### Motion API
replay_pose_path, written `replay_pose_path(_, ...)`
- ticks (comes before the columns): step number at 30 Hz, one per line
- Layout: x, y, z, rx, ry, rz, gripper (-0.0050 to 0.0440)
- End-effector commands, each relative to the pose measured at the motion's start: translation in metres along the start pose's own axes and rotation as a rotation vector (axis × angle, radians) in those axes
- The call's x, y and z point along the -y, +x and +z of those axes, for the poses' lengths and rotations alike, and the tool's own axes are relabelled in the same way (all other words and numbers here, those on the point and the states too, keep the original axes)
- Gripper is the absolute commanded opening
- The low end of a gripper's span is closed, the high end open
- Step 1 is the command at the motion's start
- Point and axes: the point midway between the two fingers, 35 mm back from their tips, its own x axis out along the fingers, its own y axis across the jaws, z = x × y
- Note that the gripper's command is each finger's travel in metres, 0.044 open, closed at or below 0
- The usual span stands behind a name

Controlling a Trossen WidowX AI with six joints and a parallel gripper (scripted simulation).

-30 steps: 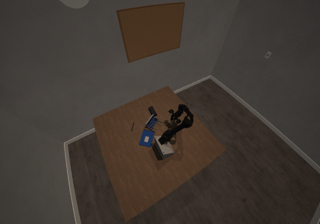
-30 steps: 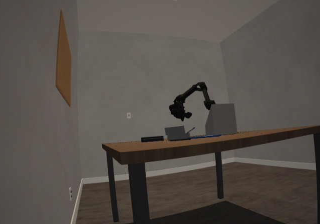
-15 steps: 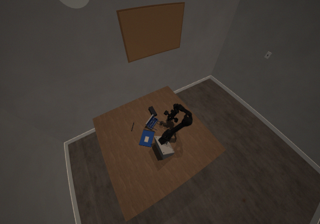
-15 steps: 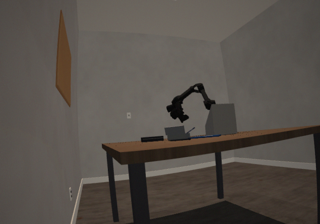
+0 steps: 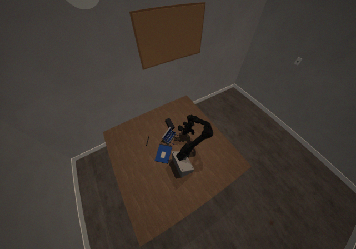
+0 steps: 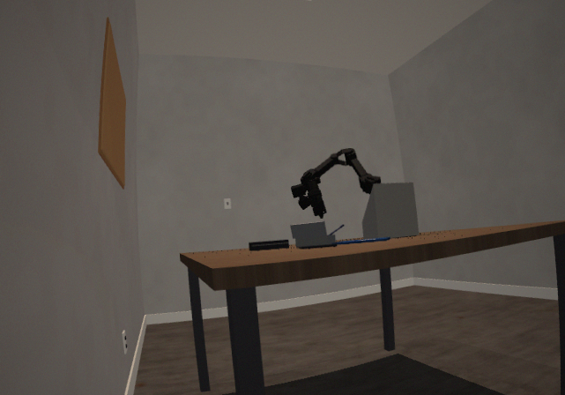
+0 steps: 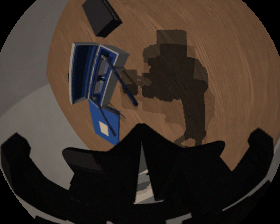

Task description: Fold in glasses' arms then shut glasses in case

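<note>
The glasses case [image 5: 170, 138] [image 6: 315, 240] [image 7: 117, 62] lies open on the table, grey outside and blue inside. Its lid [image 5: 166, 133] [image 6: 308, 229] [image 7: 79, 75] stands raised on the side away from my arm. The glasses [image 7: 101, 72] sit in the case's lower half. One glasses arm [image 7: 125, 87] [image 6: 337, 229] sticks out past the open side, angled up; the other glasses arm [image 7: 107, 121] reaches out over the blue booklet. My gripper [image 6: 322, 216] [image 7: 140, 127] is shut and empty. It hangs above the case and off to its open side, touching nothing.
The blue booklet [image 5: 159, 158] [image 6: 367, 240] [image 7: 98, 125] lies close beside the case, toward my base block [image 5: 187, 167] [image 6: 394, 209]. A black box [image 5: 169, 123] [image 6: 269, 244] [image 7: 98, 18] lies at the case's other end. A thin dark pen [image 5: 147, 140] lies behind the lid.
</note>
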Motion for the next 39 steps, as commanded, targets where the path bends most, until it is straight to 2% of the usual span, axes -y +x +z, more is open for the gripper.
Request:
replay_pose_path(1,-0.011,0.011,-0.003,-0.026,-0.141,-0.021,0.0)
replay_pose_path(6,-0.018,0.016,-0.003,-0.036,-0.243,-0.035,0.0)
replay_pose_path(21,-0.053,0.042,-0.01,-0.091,-0.755,-0.109,0.0)
replay_pose_path(23,-0.053,0.042,-0.01,-0.091,-0.755,-0.109,0.0)
replay_pose_path(39,-0.083,0.064,-0.023,-0.166,-1.263,-0.186,0.0)
